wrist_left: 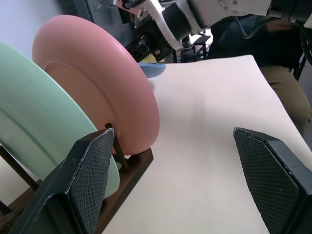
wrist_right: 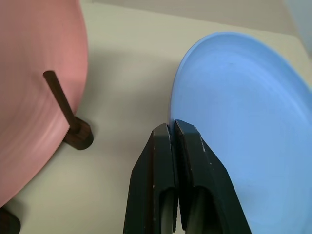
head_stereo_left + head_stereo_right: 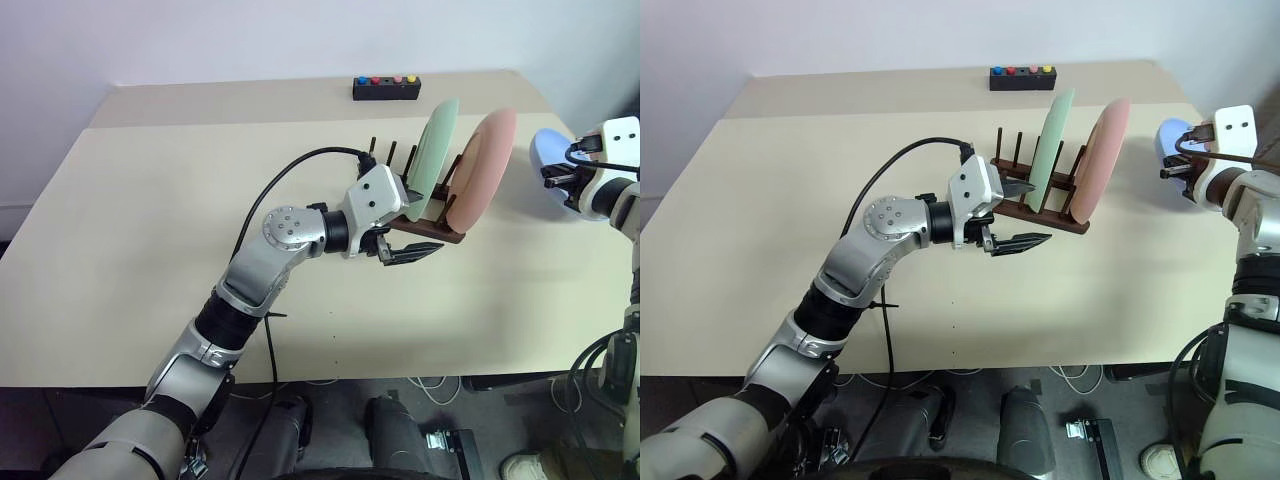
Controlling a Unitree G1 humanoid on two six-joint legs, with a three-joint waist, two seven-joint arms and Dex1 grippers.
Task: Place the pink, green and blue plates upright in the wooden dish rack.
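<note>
Left eye view: the wooden dish rack [image 3: 432, 222] stands right of centre on the counter [image 3: 150, 250], holding the green plate [image 3: 436, 150] and the pink plate [image 3: 480, 168] upright, pink to the right. The left hand [image 3: 405, 240] sits at the rack's near end, released, fingers spread, grasping nothing. At the right edge, the right hand [image 3: 556, 180] is clenched on the blue plate [image 3: 552, 158].

Left wrist view: both plates lean between pegs; the left hand's fingers [image 1: 92, 175] stand wide apart.

Right wrist view: the right hand's fingers [image 2: 163, 161] pinch the blue plate's rim beside the pink plate.

A black button box [image 3: 385, 88] lies at the upper centre.
</note>
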